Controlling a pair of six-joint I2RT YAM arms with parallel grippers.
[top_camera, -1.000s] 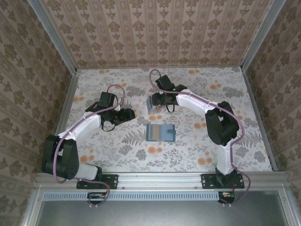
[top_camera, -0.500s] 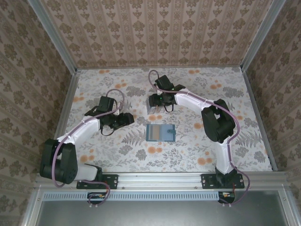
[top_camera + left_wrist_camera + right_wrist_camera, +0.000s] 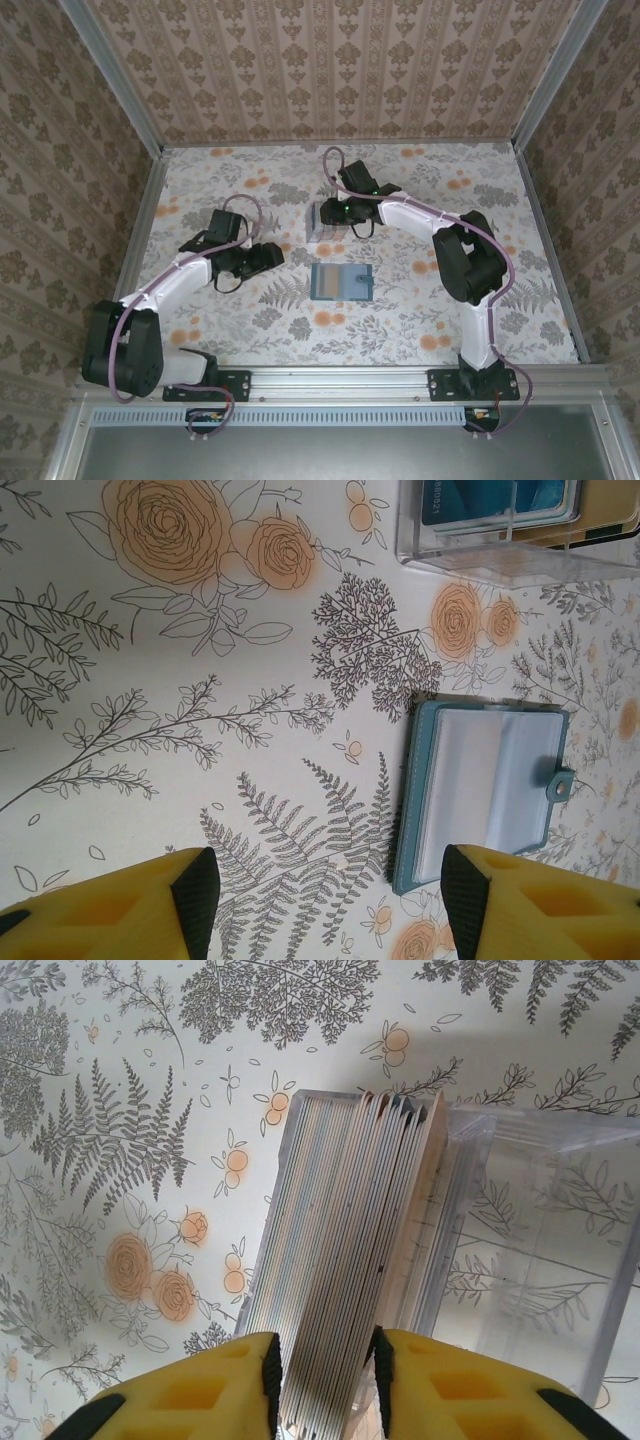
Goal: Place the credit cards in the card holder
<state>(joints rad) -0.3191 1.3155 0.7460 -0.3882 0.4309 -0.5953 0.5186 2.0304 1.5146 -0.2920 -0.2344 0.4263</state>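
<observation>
Right tool (image 3: 325,1385) low over box (image 3: 540,1240), narrowed to a slim gap, yellow fingers (image 3: 200,1390) either side of part of the stack of cards (image 3: 340,1250); grip or mere straddle, cannot tell. Cards on edge, packed tight at one end of box, floral print visible through the clear plastic at the other end. From above, right tool (image 3: 338,212) at box (image 3: 318,228), towards the far middle of worktop (image 3: 520,200).

Left tool (image 3: 330,900) spread wide, nothing between its fingers (image 3: 120,920), above worktop (image 3: 150,780). Holder (image 3: 485,790) just beyond, open flat, teal edge, clear sleeves up, snap tab on one side. Box (image 3: 500,555) past holder, apart from it, blue cards (image 3: 500,500) inside. From above, holder (image 3: 341,282) flat near the middle, between the arms, nearer than box; left tool (image 3: 262,255) to its left, apart. Worktop cloth floral, ferns and orange roses.
</observation>
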